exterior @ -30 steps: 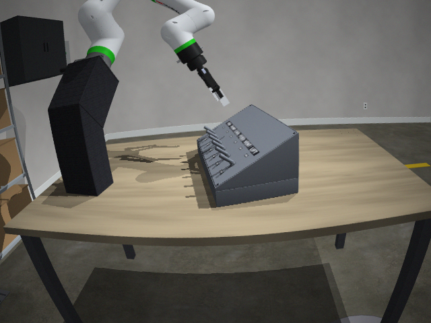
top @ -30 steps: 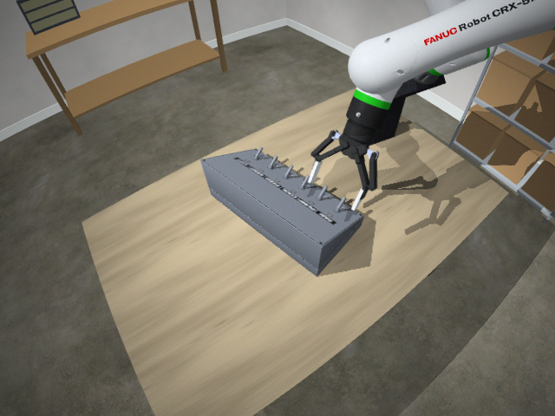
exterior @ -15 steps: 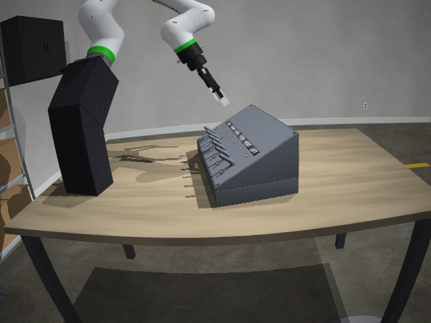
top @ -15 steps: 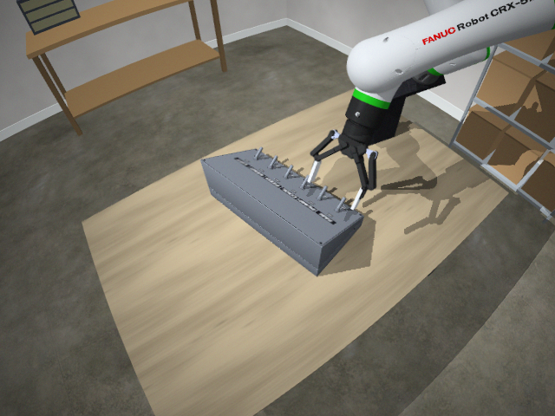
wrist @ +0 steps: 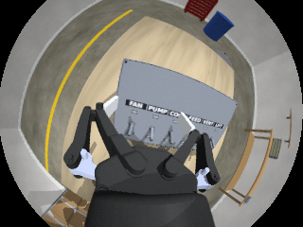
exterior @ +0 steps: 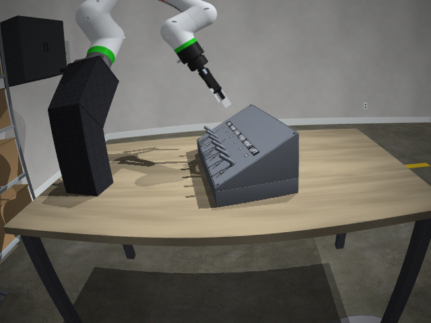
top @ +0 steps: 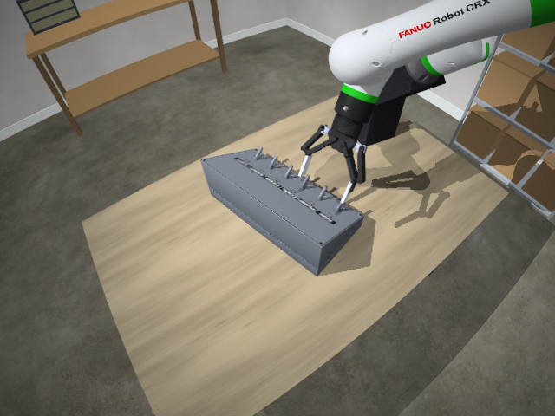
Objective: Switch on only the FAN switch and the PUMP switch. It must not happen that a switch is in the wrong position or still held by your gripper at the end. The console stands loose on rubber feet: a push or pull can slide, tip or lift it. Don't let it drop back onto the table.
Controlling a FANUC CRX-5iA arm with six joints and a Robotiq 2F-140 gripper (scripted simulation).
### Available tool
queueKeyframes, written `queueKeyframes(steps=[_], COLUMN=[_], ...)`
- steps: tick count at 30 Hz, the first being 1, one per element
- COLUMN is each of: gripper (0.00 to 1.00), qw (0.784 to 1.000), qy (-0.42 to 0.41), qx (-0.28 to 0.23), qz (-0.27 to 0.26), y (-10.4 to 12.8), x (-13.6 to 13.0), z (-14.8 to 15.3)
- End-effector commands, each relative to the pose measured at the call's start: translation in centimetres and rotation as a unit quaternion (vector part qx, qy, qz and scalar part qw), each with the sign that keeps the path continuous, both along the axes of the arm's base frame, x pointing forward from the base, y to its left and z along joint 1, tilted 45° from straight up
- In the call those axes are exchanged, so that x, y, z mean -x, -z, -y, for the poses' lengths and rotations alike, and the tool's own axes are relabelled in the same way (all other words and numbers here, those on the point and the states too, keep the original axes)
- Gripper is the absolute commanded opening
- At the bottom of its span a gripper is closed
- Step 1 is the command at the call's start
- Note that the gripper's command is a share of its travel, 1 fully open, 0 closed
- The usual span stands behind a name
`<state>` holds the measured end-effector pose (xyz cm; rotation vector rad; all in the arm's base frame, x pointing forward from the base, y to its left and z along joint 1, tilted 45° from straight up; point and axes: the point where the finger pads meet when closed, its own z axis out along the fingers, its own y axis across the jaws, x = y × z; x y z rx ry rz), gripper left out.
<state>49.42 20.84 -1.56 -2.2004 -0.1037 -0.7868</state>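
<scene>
A grey sloped console point(top: 280, 208) stands on the wooden table, with a row of several toggle levers point(top: 296, 177) along its sloped face and a strip of labels under them. It also shows in the exterior view point(exterior: 248, 159) and in the wrist view point(wrist: 173, 104). The labels FAN and PUMP are readable in the wrist view, so I can tell which lever is FAN or PUMP. My gripper point(top: 323, 188) is open and empty. It hovers above the lever row toward the console's right end, clear of the face in the exterior view point(exterior: 222, 99). Its fingers frame the levers in the wrist view point(wrist: 148, 132).
The arm's black pedestal point(exterior: 81, 128) stands on the table left of the console. A wooden shelf point(top: 120, 54) stands at the far wall. A metal rack with cardboard boxes point(top: 515, 116) stands at the right. A blue bin point(wrist: 219, 25) sits on the floor beyond the table.
</scene>
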Motion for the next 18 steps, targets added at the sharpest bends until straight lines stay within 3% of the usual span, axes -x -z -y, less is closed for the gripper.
queueKeyframes(steps=[1, 18], gripper=[1.0, 1.0], qw=[1.0, 1.0], qy=[0.0, 0.0], qx=[0.0, 0.0], qz=[0.001, 0.001], y=[0.9, 2.4], x=[-0.5, -1.2], z=[1.0, 2.5])
